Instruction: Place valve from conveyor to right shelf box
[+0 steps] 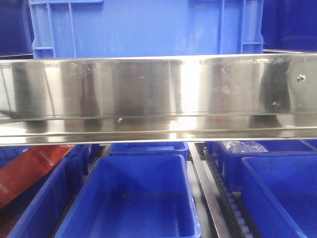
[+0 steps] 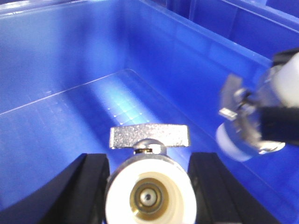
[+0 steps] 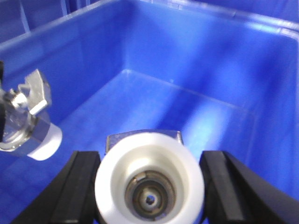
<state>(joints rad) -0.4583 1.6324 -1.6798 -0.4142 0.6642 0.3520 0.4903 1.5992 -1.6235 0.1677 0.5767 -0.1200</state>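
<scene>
My left hand point(image 2: 148, 186) gripped a valve point(image 2: 148, 184) over the blue box point(image 2: 70, 70), its capped end facing the camera, long axis along the fingers. My right hand point(image 3: 149, 186) clamped a second valve point(image 3: 149, 182) likewise.

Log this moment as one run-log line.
left gripper: shut on valve | right gripper: shut on second valve | both over blue box

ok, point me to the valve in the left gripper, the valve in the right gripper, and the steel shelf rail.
left valve point(image 2: 148, 198): left wrist view, white end cap.
right valve point(image 3: 149, 186): right wrist view, white end cap.
steel shelf rail point(image 1: 158, 89): front view, polished face.
</scene>
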